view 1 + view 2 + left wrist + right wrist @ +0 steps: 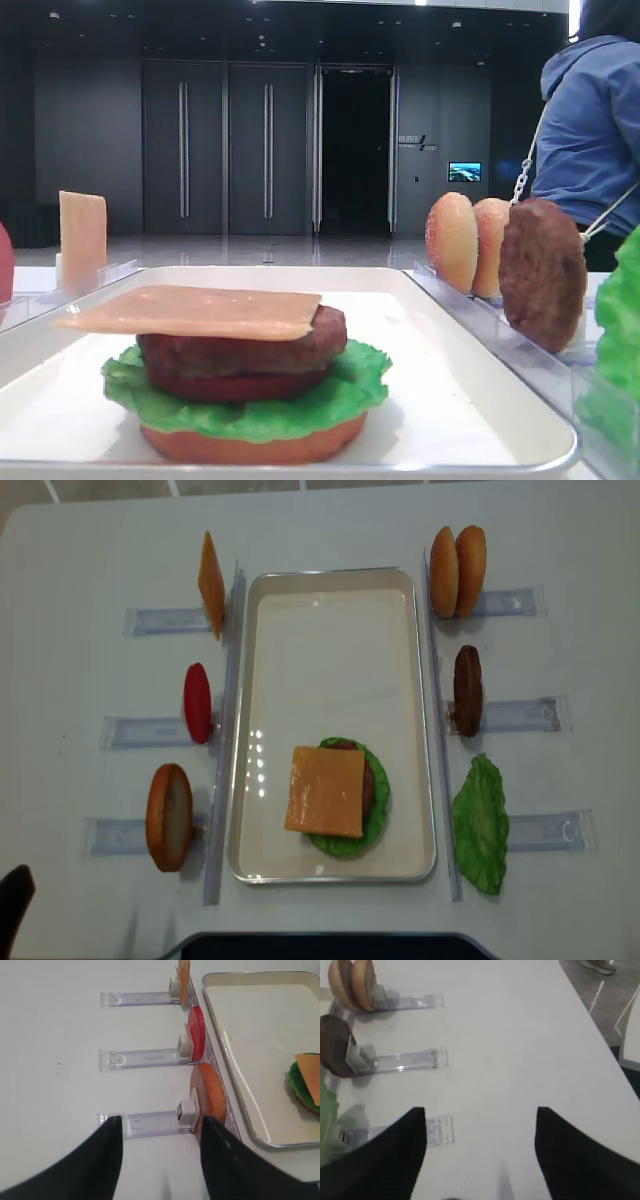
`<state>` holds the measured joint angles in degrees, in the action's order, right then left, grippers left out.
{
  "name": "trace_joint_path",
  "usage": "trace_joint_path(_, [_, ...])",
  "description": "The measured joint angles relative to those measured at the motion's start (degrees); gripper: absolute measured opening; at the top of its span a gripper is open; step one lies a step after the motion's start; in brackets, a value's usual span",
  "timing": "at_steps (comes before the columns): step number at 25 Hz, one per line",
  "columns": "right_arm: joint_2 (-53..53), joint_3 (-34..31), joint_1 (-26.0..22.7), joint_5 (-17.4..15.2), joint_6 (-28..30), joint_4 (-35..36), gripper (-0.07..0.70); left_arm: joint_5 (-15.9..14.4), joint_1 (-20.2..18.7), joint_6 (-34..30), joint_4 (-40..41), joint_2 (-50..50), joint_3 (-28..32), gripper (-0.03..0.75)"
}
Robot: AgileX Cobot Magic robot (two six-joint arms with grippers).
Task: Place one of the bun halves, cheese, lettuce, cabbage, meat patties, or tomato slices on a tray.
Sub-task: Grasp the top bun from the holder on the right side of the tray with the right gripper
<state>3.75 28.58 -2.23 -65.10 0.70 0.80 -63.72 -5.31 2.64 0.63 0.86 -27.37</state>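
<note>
Tray (250,730): white, rimmed, rectangular; holds one stack at the end nearer the grippers, far end bare; stack from the bottom up reads flat orange-brown bun base (250,445), lettuce (245,400), a dark red layer that looks like a tomato slice, meat patty (245,345), cheese slice (327,791) topmost and overhanging; judged well advanced, with the domed bun top the likely remaining piece. Right gripper (480,1152): jaws spread wide, nothing between them, bare tabletop below; ahead and to its left stand three clear racks (402,1062), the nearest carrying a loose lettuce leaf (482,823), the middle a spare meat patty (467,690) on edge, the farthest two bun halves (457,571) upright and touching; none in contact with the fingers. Left gripper (160,1152): jaws apart and empty, hovering over the near end of a rack; just ahead and to its right, on edge, a bun piece (210,1097), its pale inner face visible from above; beyond it a tomato slice (196,1033), then a cheese slice (184,980) farthest; the tray lies to the right of all three. Outstanding, as judged: one piece to be picked from a rack and set on the tray; no pick begun by either gripper.
</note>
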Motion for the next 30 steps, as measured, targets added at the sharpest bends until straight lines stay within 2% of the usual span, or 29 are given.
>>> trace_joint_path(4, [9.29,0.50,0.00,0.98,2.17,2.75,0.472,0.00,0.00,0.00,0.00,0.00,0.00,0.391])
trace_joint_path(11, [28.92,3.19,0.00,6.57,3.67,7.88,0.472,0.00,0.00,0.00,0.00,0.00,0.00,0.391])
trace_joint_path(15, [41.74,6.58,0.00,8.25,5.25,10.00,0.472,0.00,0.00,0.00,0.00,0.00,0.00,0.391])
trace_joint_path(20, [56.40,14.10,0.00,8.62,5.66,10.73,0.472,0.00,0.00,0.00,0.00,0.00,0.00,0.391])
trace_joint_path(30, [74.36,33.65,0.00,7.87,6.02,11.03,0.472,0.00,0.00,0.00,0.00,0.00,0.00,0.391])
